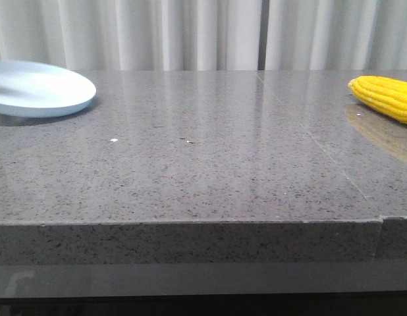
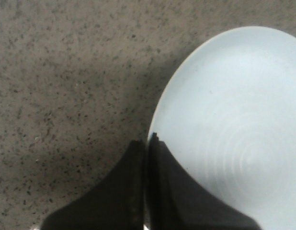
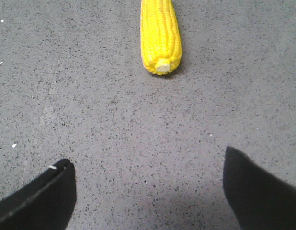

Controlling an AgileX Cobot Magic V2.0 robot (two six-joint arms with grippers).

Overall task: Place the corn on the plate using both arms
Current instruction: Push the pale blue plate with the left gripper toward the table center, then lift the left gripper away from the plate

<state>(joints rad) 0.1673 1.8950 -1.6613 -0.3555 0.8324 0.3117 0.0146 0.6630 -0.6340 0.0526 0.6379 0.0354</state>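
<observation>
The pale blue-white plate (image 1: 39, 89) is at the far left of the table in the front view, slightly blurred, with a shadow under its near edge. In the left wrist view my left gripper (image 2: 147, 141) is shut on the rim of the plate (image 2: 234, 120), one finger outside the rim and one over the dish. The yellow corn (image 1: 384, 97) lies on the table at the far right. In the right wrist view the corn (image 3: 160, 36) lies ahead with its pale stub end towards my right gripper (image 3: 148, 165). That gripper is open, empty and well short of the corn. Neither gripper shows in the front view.
The grey speckled stone table (image 1: 203, 164) has a seam (image 1: 309, 131) running back on the right side and a front edge (image 1: 190, 224) close to the camera. White curtains (image 1: 190, 33) hang behind the table.
</observation>
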